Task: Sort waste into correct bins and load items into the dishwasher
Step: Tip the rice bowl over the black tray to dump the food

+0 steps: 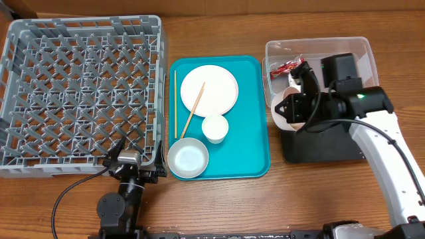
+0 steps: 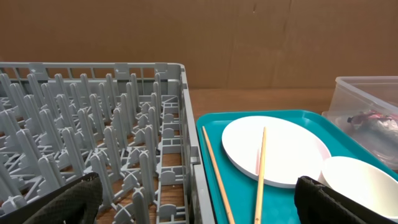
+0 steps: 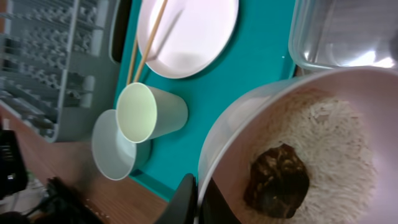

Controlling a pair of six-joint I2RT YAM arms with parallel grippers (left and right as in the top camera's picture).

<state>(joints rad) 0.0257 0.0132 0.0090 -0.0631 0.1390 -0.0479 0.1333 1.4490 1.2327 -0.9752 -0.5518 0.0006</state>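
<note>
My right gripper (image 1: 295, 106) is shut on the rim of a pale pink bowl (image 1: 280, 110), held tilted over the back left corner of the black tray (image 1: 319, 145), beside the clear tub (image 1: 319, 50). In the right wrist view the fingers (image 3: 199, 199) pinch the bowl's rim (image 3: 217, 155), and rice (image 3: 336, 143) and a dark lump (image 3: 277, 180) lie inside. A red wrapper (image 1: 285, 66) lies in the tub. My left gripper (image 1: 133, 162) is open and empty by the front right corner of the grey dish rack (image 1: 80, 93), its fingers (image 2: 199, 205) spread wide.
The teal tray (image 1: 255, 119) holds a white plate (image 1: 209, 89) with a chopstick (image 1: 194, 109) across it, a second chopstick (image 1: 175, 103) at its left edge, a white cup (image 1: 215, 127) and a white bowl (image 1: 188, 158). The rack's pegs (image 2: 93, 137) stand bare.
</note>
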